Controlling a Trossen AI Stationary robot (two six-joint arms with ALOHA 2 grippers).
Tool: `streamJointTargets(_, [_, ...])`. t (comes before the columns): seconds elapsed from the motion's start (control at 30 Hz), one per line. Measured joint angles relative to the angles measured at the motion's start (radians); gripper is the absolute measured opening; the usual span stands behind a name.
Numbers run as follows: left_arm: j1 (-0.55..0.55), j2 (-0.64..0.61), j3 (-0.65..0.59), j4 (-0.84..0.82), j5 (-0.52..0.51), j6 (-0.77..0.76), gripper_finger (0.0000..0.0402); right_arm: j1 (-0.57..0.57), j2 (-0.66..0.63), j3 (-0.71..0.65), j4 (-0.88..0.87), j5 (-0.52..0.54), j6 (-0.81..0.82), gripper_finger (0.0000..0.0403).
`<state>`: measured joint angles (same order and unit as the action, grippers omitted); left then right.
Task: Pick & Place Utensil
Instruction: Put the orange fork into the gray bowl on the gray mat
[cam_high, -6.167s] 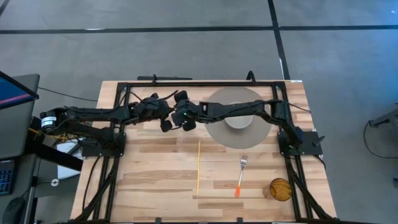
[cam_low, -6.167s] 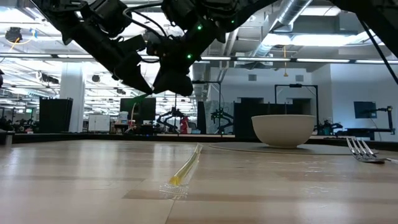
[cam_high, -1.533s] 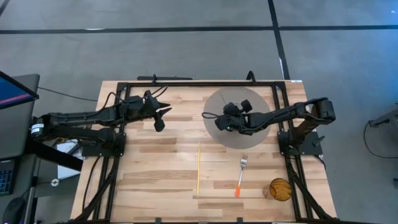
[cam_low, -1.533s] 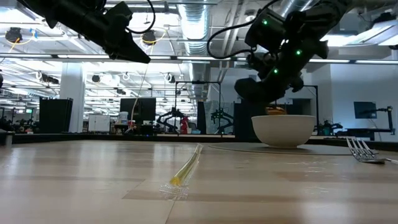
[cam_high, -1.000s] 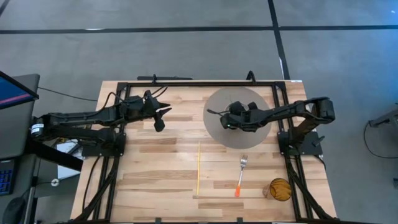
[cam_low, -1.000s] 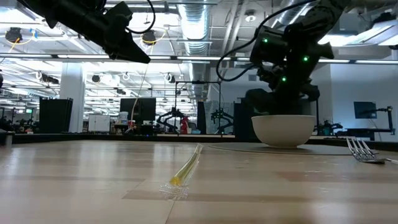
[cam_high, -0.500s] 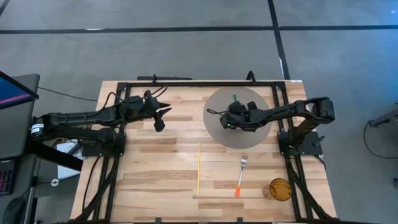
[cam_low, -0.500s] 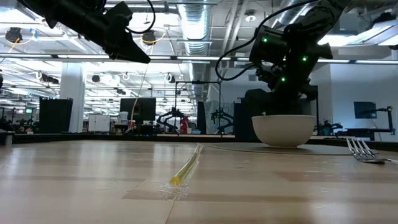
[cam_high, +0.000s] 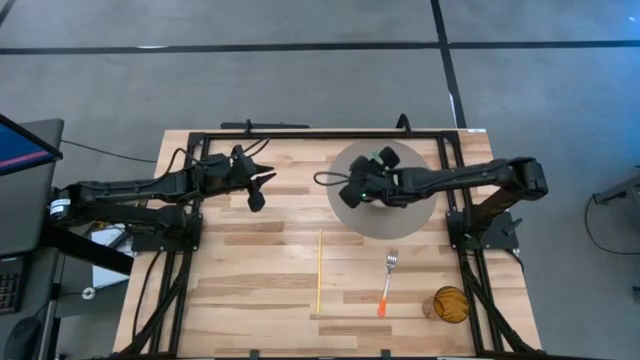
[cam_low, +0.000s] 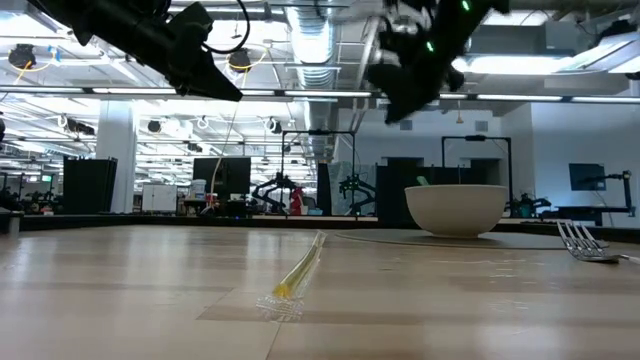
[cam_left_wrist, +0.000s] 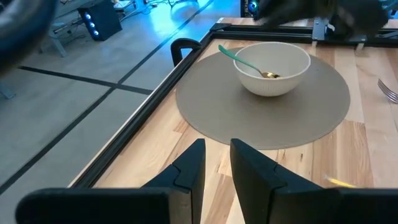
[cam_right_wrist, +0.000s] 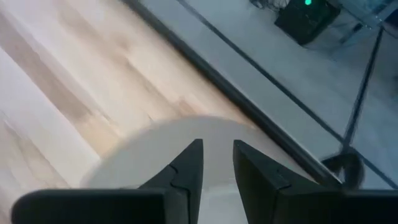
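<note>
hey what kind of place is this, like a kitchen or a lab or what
Most likely a robotics lab or workshop, not a kitchen. The wooden table sits inside a black metal frame with two robot arms mounted to it, and the low view shows an open industrial hall with exposed ceiling ducts and further equipment rigs.

Wooden table (cam_high: 250, 270), light planks, black metal frame (cam_high: 300, 133) running round back and sides. Thin yellow stick (cam_high: 320, 268) lying flat mid-table, straw maybe, can't tell. Fork (cam_high: 388, 280) with orange handle just right of it, flat, tines pointing toward back of table. Amber round thing (cam_high: 450, 304) near front right corner, prob a glass, well apart from fork. Monitor (cam_high: 20, 150) poking in off table's left edge. Grey floor, dark tape lines (cam_high: 300, 46). Low view: big lab behind, racks, ceiling lights.
</note>
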<state>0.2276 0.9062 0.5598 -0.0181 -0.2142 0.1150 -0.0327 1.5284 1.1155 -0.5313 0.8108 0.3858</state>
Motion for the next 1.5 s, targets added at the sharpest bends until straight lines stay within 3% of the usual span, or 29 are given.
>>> streamJointTargets(0.23, [0.0,0.0,0.0,0.0,0.0,0.0,0.0076,-0.007,-0.013,0.116,-0.181,-0.043,0.117,0.0081])
streamJointTargets(0.53, [0.001,0.0,0.0,0.051,-0.003,0.016,0.0076,-0.027,-0.013,0.126,-0.25,-0.118,0.18,0.0081])
streamJointTargets(0.83, [0.001,0.0,0.0,0.11,0.005,0.014,0.0076,0.022,-0.013,0.142,-0.358,-0.38,0.4,0.0081])
streamJointTargets(1.13, [0.001,0.0,0.0,0.002,0.319,-0.019,0.0076,0.141,-0.005,0.142,-0.463,-0.51,0.785,0.0081])
streamJointTargets(1.5, [0.002,0.0,0.0,0.003,0.331,-0.019,0.0076,0.319,0.025,0.114,-0.465,-0.552,1.142,0.0081])
